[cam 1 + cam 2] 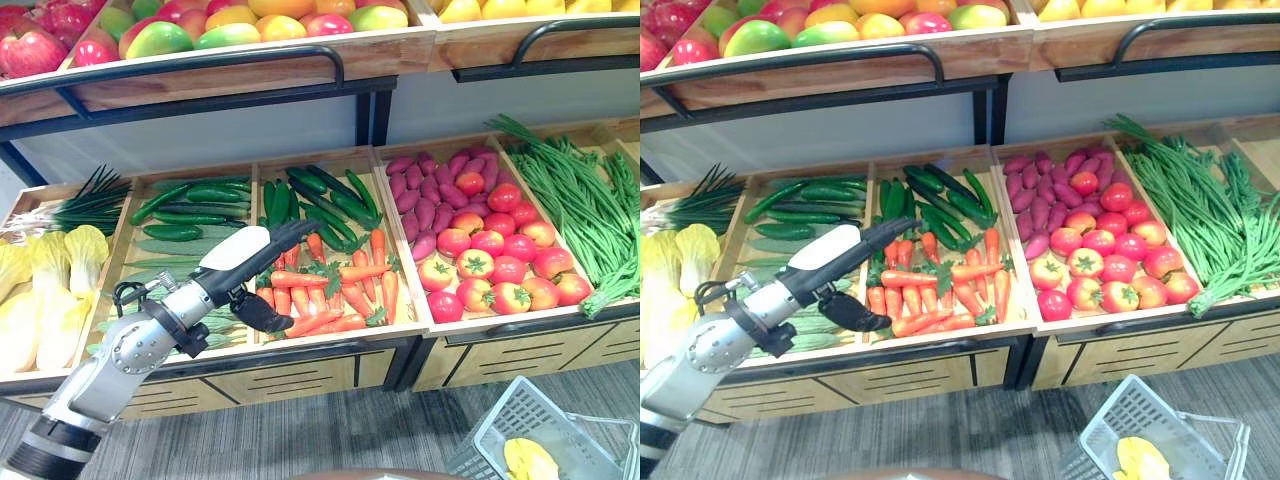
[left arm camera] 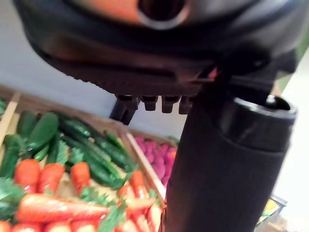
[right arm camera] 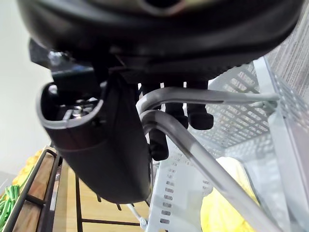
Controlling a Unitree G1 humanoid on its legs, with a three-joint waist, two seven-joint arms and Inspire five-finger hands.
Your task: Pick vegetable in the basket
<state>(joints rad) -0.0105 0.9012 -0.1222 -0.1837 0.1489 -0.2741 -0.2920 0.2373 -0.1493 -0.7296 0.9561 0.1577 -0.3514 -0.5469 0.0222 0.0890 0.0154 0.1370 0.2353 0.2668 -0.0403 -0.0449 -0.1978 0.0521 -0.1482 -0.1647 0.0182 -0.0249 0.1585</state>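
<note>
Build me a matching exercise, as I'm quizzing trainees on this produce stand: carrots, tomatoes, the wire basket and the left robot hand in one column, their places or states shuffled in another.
Column 1:
1. carrots
2. tomatoes
3. basket
4. left robot hand

Column 2:
A. low at the right, in front of the stand
B. open, fingers straight, above the carrots' left edge
C. near half of the bin shared with purple tubers
D. near half of the bin shared with dark green cucumbers

Pairs: 1-D, 2-C, 3-A, 4-B.
</note>
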